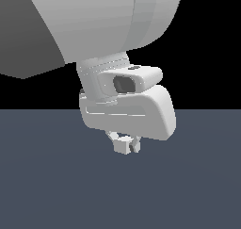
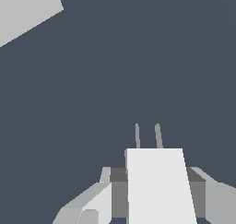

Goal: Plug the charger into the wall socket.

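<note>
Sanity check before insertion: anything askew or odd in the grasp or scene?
Nothing stands out. The small off-white boxy charger sits squarely between the gripper fingers, its two prongs straight and parallel. The flat light-grey wall socket plate is only partly in the wrist view, so its holes cannot be checked.

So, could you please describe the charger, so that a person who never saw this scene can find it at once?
Start at the big white robot arm filling the top of the exterior view and follow it down to the gripper. The charger is the small off-white block clamped between its fingers. Two thin prongs stick out of its front, unlike the flat grey plate seen in the wrist view.
</note>
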{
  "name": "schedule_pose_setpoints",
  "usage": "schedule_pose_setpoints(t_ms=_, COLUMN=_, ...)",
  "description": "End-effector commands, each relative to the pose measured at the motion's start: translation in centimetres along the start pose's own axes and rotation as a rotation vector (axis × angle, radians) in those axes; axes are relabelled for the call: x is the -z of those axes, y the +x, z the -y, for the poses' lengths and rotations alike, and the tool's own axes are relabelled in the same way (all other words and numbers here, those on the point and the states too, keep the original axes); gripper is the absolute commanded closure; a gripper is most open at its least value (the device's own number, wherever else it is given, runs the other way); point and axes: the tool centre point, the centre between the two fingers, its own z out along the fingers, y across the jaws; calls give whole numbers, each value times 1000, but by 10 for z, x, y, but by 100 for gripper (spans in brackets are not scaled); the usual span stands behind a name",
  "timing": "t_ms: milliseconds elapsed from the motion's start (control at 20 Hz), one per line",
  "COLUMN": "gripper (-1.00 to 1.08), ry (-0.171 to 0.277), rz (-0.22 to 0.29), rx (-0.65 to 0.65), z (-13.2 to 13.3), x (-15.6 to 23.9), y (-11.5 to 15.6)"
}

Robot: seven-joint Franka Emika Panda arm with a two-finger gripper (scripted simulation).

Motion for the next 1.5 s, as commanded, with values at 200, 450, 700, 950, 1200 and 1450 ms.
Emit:
schedule_pose_setpoints(t_ms=200, gripper=108, ry=64, rz=-5, rx=149, z=4, x=10, y=15)
schedule_pose_setpoints(t_ms=450, gripper=108, ry=117, rz=-8, rx=274, z=9, x=18, y=28)
schedule_pose_setpoints(t_ms=700, gripper=108, ry=164, rz=-10, rx=385, z=14, x=26, y=38)
schedule_pose_setpoints(t_ms=950, gripper=108, ry=204, rz=-11, rx=479, z=19, x=32, y=46)
schedule_pose_setpoints(t_ms=1200, gripper=108, ry=240, rz=-11, rx=564, z=24, x=38, y=52)
schedule_pose_setpoints(t_ms=1450, gripper=108, ry=275, rz=-9, rx=645, z=30, x=44, y=58)
